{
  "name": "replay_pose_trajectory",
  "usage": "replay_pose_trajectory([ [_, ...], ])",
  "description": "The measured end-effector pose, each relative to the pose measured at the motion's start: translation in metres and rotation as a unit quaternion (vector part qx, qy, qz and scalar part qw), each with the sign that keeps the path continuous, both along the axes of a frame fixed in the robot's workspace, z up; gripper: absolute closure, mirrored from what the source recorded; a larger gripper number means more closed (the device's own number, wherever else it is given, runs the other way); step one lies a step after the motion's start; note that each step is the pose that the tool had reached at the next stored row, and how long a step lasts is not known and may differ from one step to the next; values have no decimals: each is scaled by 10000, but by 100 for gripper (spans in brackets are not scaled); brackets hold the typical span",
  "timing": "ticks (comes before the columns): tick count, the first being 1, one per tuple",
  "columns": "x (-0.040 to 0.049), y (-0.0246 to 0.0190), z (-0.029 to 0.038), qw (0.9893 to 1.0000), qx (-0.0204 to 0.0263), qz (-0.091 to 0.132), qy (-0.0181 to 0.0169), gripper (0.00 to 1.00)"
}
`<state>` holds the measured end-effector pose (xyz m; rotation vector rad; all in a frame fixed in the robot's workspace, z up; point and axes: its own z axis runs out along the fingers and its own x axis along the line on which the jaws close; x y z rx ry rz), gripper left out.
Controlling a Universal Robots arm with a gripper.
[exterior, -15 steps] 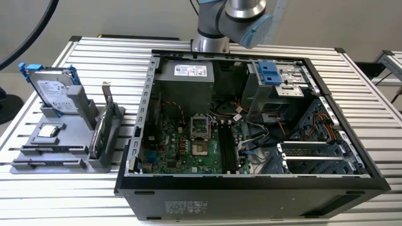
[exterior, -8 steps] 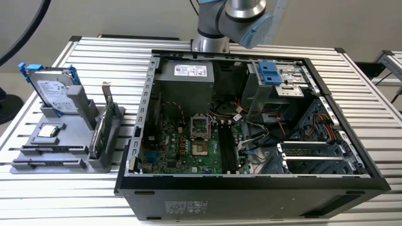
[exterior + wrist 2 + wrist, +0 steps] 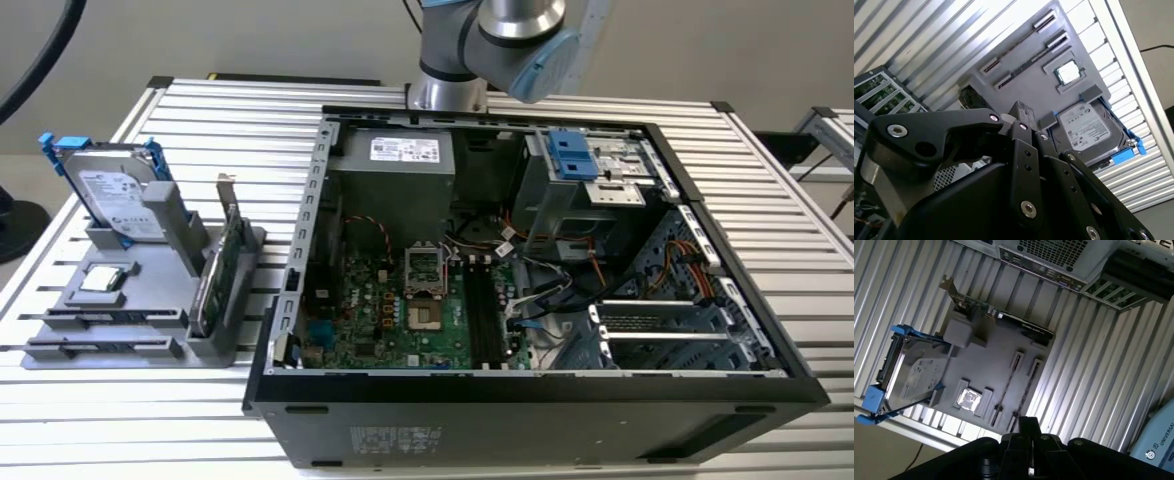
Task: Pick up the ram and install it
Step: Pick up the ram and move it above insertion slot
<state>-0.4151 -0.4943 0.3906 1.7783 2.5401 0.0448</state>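
Observation:
Two ram sticks (image 3: 100,316) stand on edge in the front slots of a grey fixture tray (image 3: 147,275), at the exterior view's left, beside the open computer case (image 3: 534,250). Both wrist views look down on them from well above: the ram (image 3: 1008,387) is a thin dark strip, and so is the ram (image 3: 1019,44) between its end holders. My gripper (image 3: 1019,112) hangs high over the tray with its black fingers together and nothing between them. The gripper (image 3: 1028,424) points toward the tray's ram end.
On the same tray stand a silver hard drive (image 3: 118,195) with blue rails, a green expansion card (image 3: 224,265) with a metal bracket, and a processor (image 3: 104,280). The case holds the motherboard (image 3: 400,310) with dark memory slots (image 3: 487,315). All of it rests on a ribbed metal table (image 3: 120,400).

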Motion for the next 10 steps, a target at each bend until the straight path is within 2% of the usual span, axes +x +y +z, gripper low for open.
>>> replay_pose_trajectory([
  [5, 0, 0, 0, 9997, 0, -259, 3, 100],
  [10, 0, -1, -1, 9987, 0, -515, 5, 100],
])
